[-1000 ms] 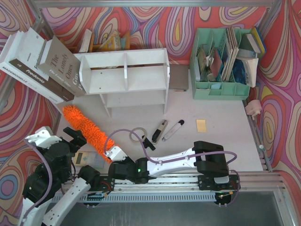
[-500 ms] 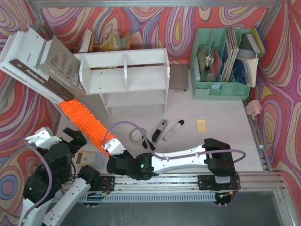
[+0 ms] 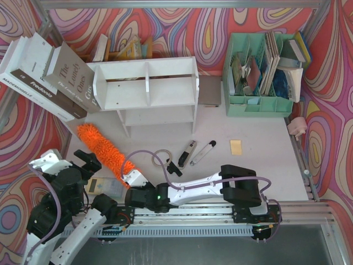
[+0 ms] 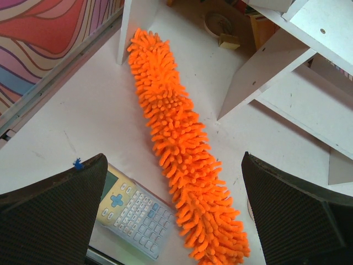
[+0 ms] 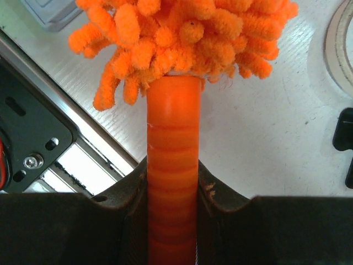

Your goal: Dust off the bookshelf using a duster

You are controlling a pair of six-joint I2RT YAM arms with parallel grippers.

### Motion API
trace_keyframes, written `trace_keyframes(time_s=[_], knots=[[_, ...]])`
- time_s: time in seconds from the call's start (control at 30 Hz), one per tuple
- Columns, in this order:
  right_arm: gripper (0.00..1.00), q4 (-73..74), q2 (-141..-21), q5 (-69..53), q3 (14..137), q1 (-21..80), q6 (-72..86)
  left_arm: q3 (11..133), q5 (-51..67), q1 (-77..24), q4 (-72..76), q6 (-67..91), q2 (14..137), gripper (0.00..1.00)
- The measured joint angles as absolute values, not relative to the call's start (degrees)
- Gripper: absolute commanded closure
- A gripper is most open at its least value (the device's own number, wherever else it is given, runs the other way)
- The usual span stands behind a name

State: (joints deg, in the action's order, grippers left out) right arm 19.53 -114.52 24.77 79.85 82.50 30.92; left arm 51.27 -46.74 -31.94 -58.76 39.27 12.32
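Orange plastic clenched in the right claw (image 5: 172, 182): the thin handle of the duster (image 3: 102, 149), pinched between both fingers, fluffy head beginning just past the fingertips. Right arm folded low along the bottom of the overhead frame, base at lower right, forearm stretched leftward, wrist at bottom centre-left. Duster head lying along the white surface (image 3: 259, 160), slanting from the claw up and to the left, far tip close to the lower left corner of the bookshelf (image 3: 146, 91); touching or not, impossible to tell. Left arm bunched in the lower left corner of the overhead frame, left claw (image 4: 174, 165) spread wide and released, poised high off to the left of the fluff, gripping nothing. Calculator (image 4: 132, 212) flat on the surface just beside the near end of the duster. Bookshelf upright at upper centre, two tiers, central divider. Mint green organiser (image 3: 259, 105) at upper right, compartments packed with upright books, notebooks and papers. Large white and grey books (image 3: 49, 74) leaning at upper left, beside the bookshelf's left end.
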Motion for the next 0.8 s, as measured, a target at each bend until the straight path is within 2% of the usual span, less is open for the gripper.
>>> trace_keyframes(time_s=[0.47, 0.8], knots=[[1.0, 19.35, -110.34, 28.86, 85.49, 81.01, 28.1, 51.27, -46.72, -31.94, -58.61, 39.27, 12.05, 0.02], [1.0, 18.55, -112.29, 26.89, 82.04, 80.09, 29.41, 51.27, -46.74, -31.94, -58.61, 39.27, 12.05, 0.02]])
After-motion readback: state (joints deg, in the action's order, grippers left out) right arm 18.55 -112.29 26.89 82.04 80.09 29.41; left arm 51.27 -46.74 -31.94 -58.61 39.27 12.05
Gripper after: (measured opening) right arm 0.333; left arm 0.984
